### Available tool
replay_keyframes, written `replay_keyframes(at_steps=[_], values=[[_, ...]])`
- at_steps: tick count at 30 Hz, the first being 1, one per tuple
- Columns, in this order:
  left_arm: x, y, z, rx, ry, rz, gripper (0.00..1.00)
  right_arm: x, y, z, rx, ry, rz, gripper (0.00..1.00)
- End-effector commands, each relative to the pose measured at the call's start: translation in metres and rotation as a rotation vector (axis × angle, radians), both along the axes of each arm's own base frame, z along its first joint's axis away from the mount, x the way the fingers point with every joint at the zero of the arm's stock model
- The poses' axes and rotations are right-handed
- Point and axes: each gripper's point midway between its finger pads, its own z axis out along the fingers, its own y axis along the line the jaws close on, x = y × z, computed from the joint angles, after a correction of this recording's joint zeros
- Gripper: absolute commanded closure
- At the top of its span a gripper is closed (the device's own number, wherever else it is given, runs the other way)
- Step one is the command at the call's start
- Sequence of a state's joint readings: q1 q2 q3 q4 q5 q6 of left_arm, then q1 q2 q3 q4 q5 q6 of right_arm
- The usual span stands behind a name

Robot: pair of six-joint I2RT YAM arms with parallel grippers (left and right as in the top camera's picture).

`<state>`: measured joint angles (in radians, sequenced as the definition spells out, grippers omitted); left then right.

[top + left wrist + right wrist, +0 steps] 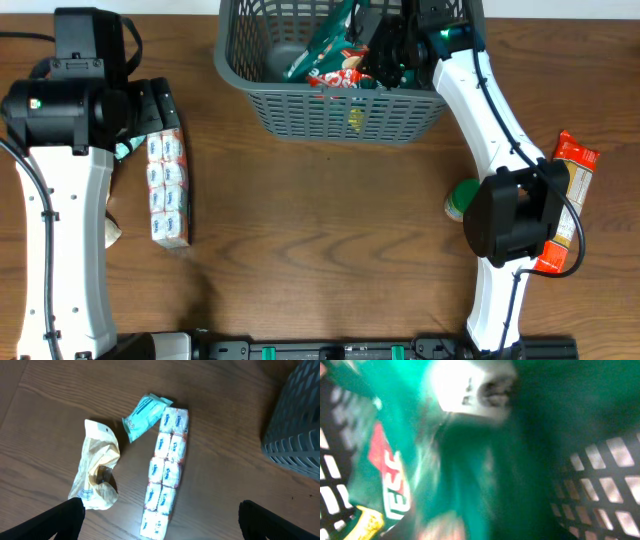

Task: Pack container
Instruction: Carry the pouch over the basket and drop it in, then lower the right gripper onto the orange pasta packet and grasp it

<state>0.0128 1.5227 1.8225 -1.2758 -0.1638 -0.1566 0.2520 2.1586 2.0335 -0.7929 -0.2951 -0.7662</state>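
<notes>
The basket (335, 105) is sitting at the far edge of the counter, about midway along it. The right arm is reaching over the basket's right rim, and the right gripper (388, 52) is hanging inside it, right against a green bag (335, 55) with red and white print. The right wrist view is showing only a blur of that bag and the basket's lattice wall. I cannot tell whether the fingers are spread or closed, or whether they are gripping the bag.

The left gripper (161, 507) is hovering over the left part of the counter. Its fingers (65, 520) are standing wide apart and holding nothing. Below it a strip of tissue packs (165, 477) is lying flat, running from the far side toward the near edge. A teal packet (142, 415) is lying just beside the strip's far end, close to or touching its corner. A crumpled cream bag (97, 472) is lying near the strip, on the side toward the left edge, apart from it.

Near the right edge an orange packet (572, 175) is lying partly under the right arm. A green-lidded item (460, 198) is sitting just beside the arm on the side toward the middle of the counter; what it is I cannot tell.
</notes>
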Motion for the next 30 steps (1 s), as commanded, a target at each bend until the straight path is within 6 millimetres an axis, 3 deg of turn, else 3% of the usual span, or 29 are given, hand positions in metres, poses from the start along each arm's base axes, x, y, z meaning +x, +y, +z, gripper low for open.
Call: replay_keyframes(at_steps=[1, 7, 11, 13, 18, 21, 23, 27, 30], values=[[-0.001, 0.001, 0.003, 0.006, -0.005, -0.006, 0.01, -0.004, 0.005, 0.032, 0.058, -0.030, -0.006, 0.29], [-0.001, 0.001, 0.003, 0.006, -0.005, -0.006, 0.01, -0.007, 0.007, 0.037, 0.113, 0.008, -0.054, 0.14], [-0.001, 0.001, 0.003, 0.006, -0.005, -0.006, 0.01, -0.007, 0.006, 0.061, 0.158, -0.020, -0.098, 0.09], [-0.001, 0.001, 0.003, 0.006, -0.005, -0.006, 0.01, -0.007, 0.003, 0.089, 0.187, -0.061, -0.130, 0.05], [-0.001, 0.001, 0.003, 0.006, -0.004, -0.006, 0.01, -0.020, -0.018, 0.185, 0.287, -0.191, -0.264, 0.01], [-0.001, 0.001, 0.003, 0.006, -0.004, -0.006, 0.01, -0.032, -0.063, 0.230, 0.332, -0.247, -0.477, 0.01], [-0.001, 0.001, 0.003, 0.006, -0.005, -0.006, 0.01, -0.042, -0.122, 0.244, 0.363, -0.254, -0.781, 0.01], [-0.001, 0.001, 0.003, 0.006, -0.004, -0.005, 0.01, -0.099, -0.228, 0.236, 0.407, -0.173, -1.314, 0.01], [-0.001, 0.001, 0.003, 0.006, -0.005, -0.005, 0.01, -0.147, -0.279, 0.221, 0.420, -0.075, -1.554, 0.01]])
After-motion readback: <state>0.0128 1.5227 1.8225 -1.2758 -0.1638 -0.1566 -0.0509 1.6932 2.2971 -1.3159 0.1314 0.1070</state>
